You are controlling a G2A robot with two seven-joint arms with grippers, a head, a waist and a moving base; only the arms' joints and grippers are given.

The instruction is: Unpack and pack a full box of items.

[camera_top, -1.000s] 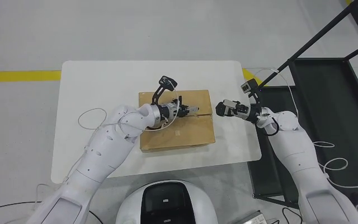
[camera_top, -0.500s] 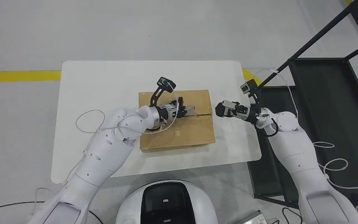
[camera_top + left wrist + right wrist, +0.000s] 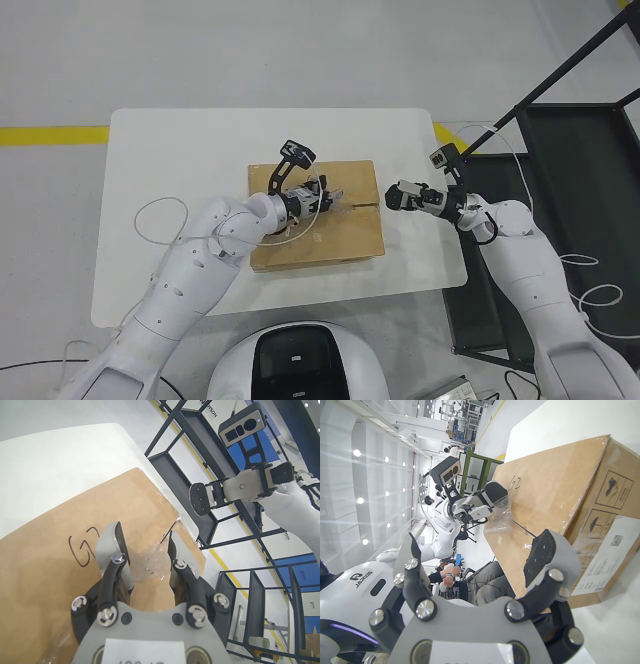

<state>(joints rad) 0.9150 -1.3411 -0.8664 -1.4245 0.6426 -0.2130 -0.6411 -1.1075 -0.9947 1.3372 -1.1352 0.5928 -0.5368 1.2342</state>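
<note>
Left pincer narrowed on a wad of clear tape, cardboard box lying directly beneath it, right pincer, as we see it, spread wide just beside the box's end, not touching.

White table on grey floor, yellow floor stripe beneath it (partly hidden), dark metal rack alongside.

Glossy white shells cover the left arm and right arm, black at the joints. The left gripper and right gripper have pale grey fingers with black dimpled pads, black linkages and silver screws. A thin white cable, perhaps a camera lead, loops off the left arm.
</note>
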